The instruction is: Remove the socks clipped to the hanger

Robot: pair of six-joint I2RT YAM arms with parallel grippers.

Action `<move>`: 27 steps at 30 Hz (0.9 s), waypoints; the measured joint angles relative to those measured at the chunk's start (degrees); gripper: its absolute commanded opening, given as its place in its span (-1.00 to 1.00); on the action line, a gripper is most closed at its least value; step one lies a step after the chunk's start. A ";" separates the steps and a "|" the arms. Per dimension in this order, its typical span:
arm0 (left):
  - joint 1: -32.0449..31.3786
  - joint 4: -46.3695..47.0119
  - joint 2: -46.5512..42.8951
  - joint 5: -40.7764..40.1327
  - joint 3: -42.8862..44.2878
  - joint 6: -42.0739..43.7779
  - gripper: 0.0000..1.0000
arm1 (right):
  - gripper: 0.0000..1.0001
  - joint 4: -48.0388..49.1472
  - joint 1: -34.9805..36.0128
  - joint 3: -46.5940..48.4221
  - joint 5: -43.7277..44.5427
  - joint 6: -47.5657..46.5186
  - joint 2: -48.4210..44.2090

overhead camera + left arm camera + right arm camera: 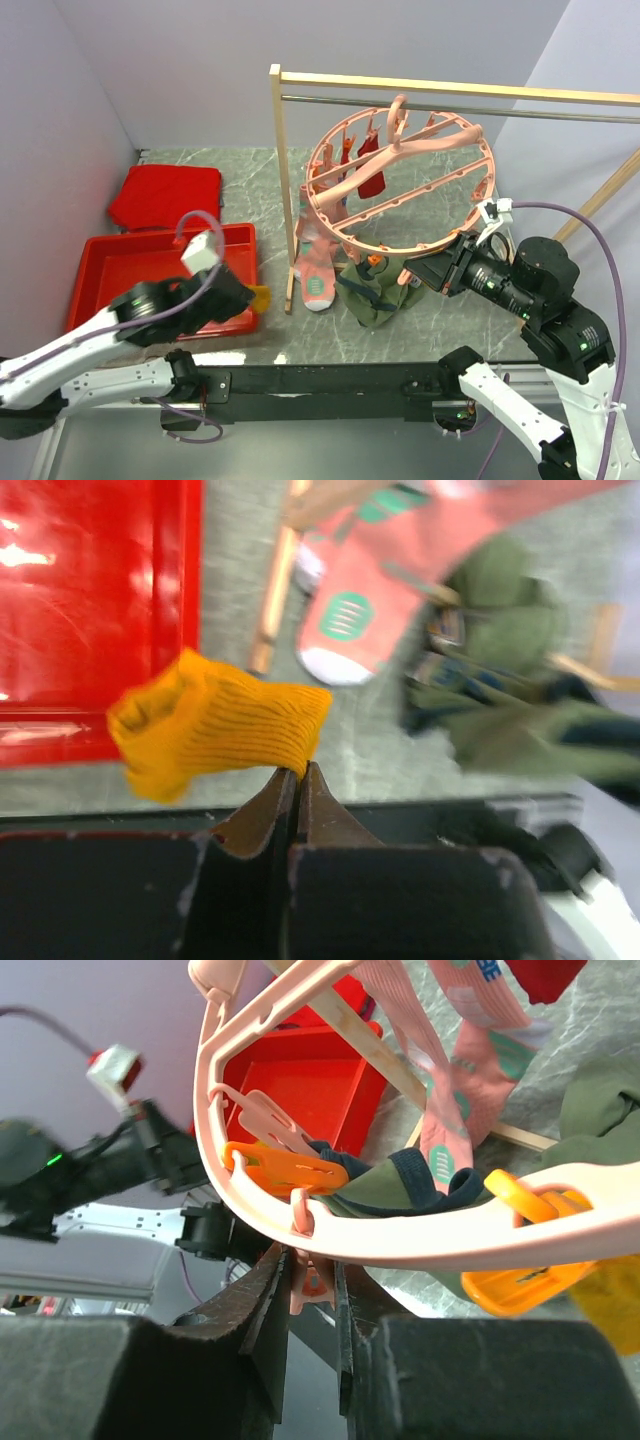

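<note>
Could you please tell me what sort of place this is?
Likely a robot test bench staged for laundry: two arms bolted to a marble-look table, plain walls, and a wooden rack carrying a pink hanger with socks.

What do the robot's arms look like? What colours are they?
The left arm and right arm are white tubes with chunky black joints. Each carries a thin lilac cable. A small green light glows on the left one. The left gripper and right gripper each have two dark, wedge-shaped, scuffed fingers.
</note>
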 measured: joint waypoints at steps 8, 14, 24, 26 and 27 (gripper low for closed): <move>26.21 7.54 8.90 11.82 -0.28 14.25 -0.98 | -1.00 0.50 0.00 -0.22 -0.07 0.46 0.02; 38.58 5.68 8.07 13.18 -0.02 20.63 -0.98 | -1.00 0.72 0.00 -0.22 -0.09 0.59 0.31; 47.78 3.15 6.67 14.99 -8.68 23.17 -0.93 | -1.00 1.33 0.00 -2.19 -0.20 0.61 0.76; 48.59 2.86 6.91 15.89 -9.94 23.15 -0.82 | -1.00 1.55 0.00 -2.64 -0.17 0.61 0.57; 48.78 2.82 6.99 16.20 -10.05 23.17 -0.77 | -1.00 1.68 0.00 -2.86 -0.15 0.59 0.44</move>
